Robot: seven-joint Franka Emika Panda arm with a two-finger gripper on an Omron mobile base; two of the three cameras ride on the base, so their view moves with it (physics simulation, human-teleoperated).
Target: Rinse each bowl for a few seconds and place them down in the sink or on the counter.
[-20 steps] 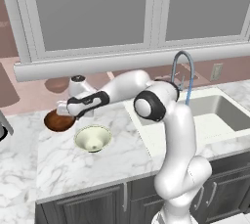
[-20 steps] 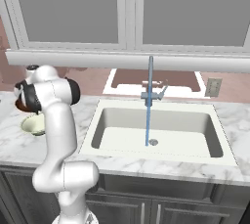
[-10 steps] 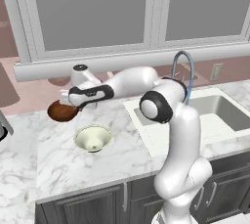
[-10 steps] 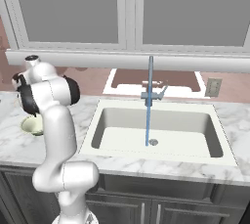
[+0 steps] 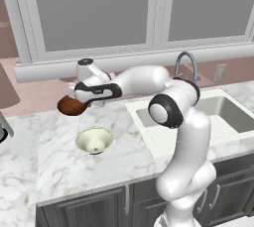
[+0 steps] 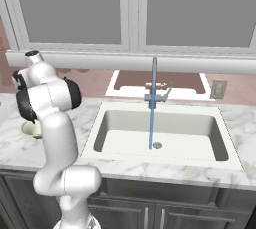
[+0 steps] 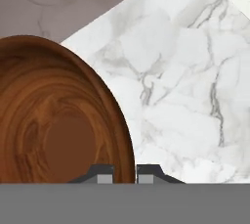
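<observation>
Gripper (image 7: 124,173) pinches brown bowl's (image 7: 53,120) rim; cream bowl (image 5: 95,140) sits nearby.

brown bowl (image 5: 71,106) lifted, carried higher by tool (image 5: 79,103)

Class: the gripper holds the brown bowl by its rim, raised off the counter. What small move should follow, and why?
Probably carry the brown bowl right toward the sink. The gripper is shut on its rim, it hangs clear of the counter, and water already runs from the faucet.

Arm stretched far left, hand (image 7: 124,174) nearly closed, fingers pinching.
</observation>
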